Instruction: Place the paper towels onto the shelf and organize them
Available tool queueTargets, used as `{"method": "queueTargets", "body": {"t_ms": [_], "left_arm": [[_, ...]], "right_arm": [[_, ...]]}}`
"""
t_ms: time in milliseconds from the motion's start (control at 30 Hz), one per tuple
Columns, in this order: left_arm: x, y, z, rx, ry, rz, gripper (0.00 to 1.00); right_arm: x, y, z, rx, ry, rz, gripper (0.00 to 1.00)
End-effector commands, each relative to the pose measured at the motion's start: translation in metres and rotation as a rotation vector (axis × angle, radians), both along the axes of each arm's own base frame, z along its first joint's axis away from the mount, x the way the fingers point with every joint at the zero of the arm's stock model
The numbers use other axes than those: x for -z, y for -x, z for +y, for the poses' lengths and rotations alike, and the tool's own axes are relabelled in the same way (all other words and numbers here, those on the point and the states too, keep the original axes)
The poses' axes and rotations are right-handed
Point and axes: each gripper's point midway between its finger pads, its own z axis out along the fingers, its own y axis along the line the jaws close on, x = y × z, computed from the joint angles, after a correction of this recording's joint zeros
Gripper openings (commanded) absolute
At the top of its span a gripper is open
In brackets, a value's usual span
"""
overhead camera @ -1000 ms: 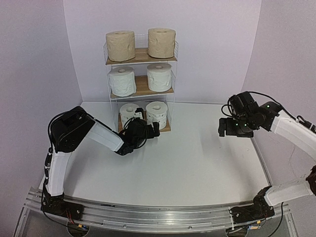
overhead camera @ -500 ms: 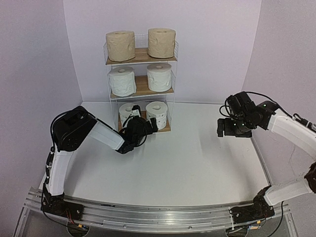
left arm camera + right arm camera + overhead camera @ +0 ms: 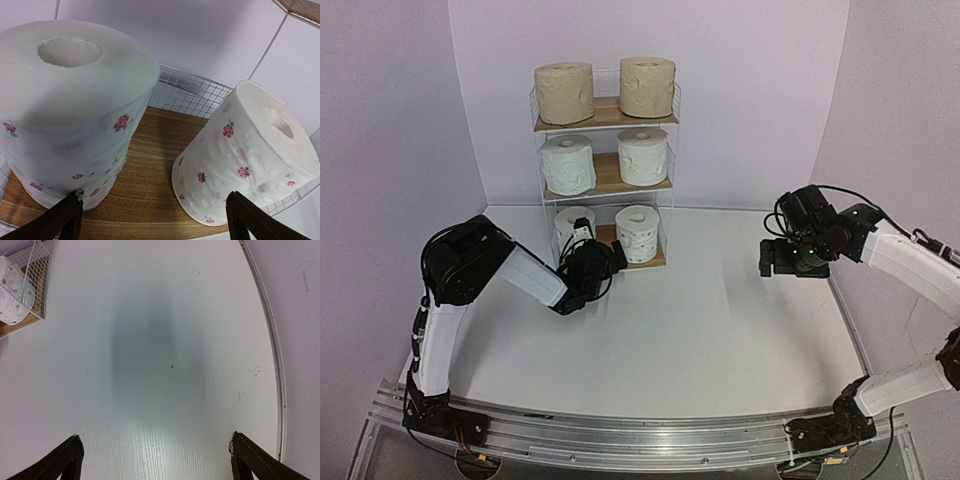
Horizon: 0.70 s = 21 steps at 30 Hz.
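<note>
The shelf (image 3: pixel 606 116) stands at the back middle with a pair of paper towels on each tier. Two tan rolls (image 3: pixel 563 93) (image 3: pixel 647 86) are on top. Two plain white rolls (image 3: pixel 568 165) (image 3: pixel 643 156) are in the middle. Two flower-dotted rolls (image 3: pixel 572 225) (image 3: pixel 637 233) are at the bottom. My left gripper (image 3: pixel 610 260) is open and empty at the front of the bottom board (image 3: pixel 145 185). The left dotted roll (image 3: pixel 75 115) and the right one (image 3: pixel 245 155) stand apart before it. My right gripper (image 3: pixel 772 258) is open and empty over the table, far right of the shelf.
In the right wrist view the shelf's wire side (image 3: pixel 37 277) and one dotted roll (image 3: pixel 12 295) show at the upper left. The table's right edge strip (image 3: pixel 272 340) runs close to the side wall. White walls enclose the table.
</note>
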Motion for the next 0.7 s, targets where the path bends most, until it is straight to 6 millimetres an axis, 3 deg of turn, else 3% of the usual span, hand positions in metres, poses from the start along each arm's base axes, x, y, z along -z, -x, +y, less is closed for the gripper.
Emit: {"method": "queueTargets", "body": {"t_ms": [0, 167, 300, 567, 667], "left_arm": [[-0.035, -0.003, 0.022, -0.088, 0.044, -0.048, 1.00], [-0.034, -0.001, 0.033, -0.110, 0.072, -0.026, 1.00], [-0.032, 0.000, 0.028, -0.074, 0.068, -0.019, 1.00], [-0.046, 0.027, -0.020, 0.138, 0.056, -0.049, 1.00], [-0.044, 0.026, -0.039, 0.199, 0.089, -0.034, 1.00]], "right_arm": [[-0.009, -0.005, 0.001, 0.019, -0.011, -0.029, 0.98], [-0.007, -0.003, 0.001, 0.023, -0.019, -0.026, 0.98], [-0.008, -0.001, -0.002, 0.029, -0.022, -0.031, 0.98], [-0.010, -0.001, -0.003, 0.032, -0.018, -0.040, 0.98], [-0.009, -0.002, -0.003, 0.029, -0.010, -0.036, 0.98]]}}
